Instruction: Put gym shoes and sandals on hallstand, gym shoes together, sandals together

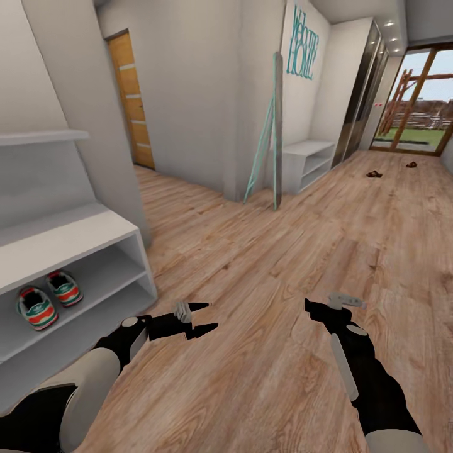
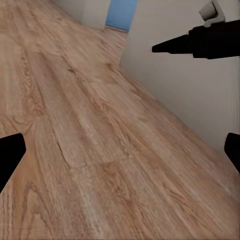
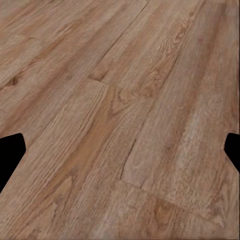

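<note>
Head view shows the two gym shoes [image 1: 49, 299] already side by side on the lower tier of the hallstand [image 1: 69, 236], at the robot's left. The two sandals [image 1: 391, 169] lie well apart from it, far down the corridor floor [image 1: 283, 251] near the glass door, with some floor between them. A plain low white rack [image 1: 308, 162] stands against the wall on the way there.

The left gripper [image 1: 202, 316] hangs well above the floor beside the hallstand with its fingers spread and holding nothing. The right gripper [image 1: 309, 306] is also well above bare planks; the right wrist view shows its fingertips at opposite edges of the picture, so it appears released and empty as well.

The sneaker half of the job looks finished, and the step in hand is the switch to the sandals. The next move likely calls for driving the base down the corridor toward the door, then lowering an open gripper over one sandal.
</note>
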You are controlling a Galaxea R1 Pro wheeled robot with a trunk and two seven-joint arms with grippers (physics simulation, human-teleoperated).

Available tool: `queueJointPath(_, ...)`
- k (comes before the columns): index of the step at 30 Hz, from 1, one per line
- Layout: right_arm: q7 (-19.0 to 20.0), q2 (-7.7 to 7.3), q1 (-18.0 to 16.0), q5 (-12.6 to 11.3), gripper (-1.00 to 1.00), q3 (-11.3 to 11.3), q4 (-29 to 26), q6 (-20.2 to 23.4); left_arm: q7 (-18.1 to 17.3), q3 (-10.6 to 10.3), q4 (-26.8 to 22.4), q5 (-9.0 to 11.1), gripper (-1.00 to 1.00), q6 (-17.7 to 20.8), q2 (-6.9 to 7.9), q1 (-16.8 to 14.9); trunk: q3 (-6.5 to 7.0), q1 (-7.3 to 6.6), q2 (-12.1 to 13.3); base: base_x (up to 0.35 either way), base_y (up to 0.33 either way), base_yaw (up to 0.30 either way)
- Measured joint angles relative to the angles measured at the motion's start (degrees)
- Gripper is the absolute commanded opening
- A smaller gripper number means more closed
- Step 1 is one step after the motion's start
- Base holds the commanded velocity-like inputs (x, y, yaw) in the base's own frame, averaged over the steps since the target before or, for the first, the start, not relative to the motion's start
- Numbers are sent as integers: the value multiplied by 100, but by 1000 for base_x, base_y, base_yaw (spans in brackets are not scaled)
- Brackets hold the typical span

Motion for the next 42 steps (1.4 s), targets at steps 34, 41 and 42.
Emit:
queueJointPath(34,3,1,-1,1,100,1,1,-1,6,8,0,9,100,-1,1,3,0,-4,0,126,0,-254)
queueJointPath(41,4,1,-1,1,100,1,1,-1,7,8,0,9,100,-1,1,-1,0,-3,0,337,0,-24)
queueJointPath(42,4,0,-1,1,100,1,1,-1,6,8,0,9,100,0,1,-1,0,-3,0,304,0,-138)
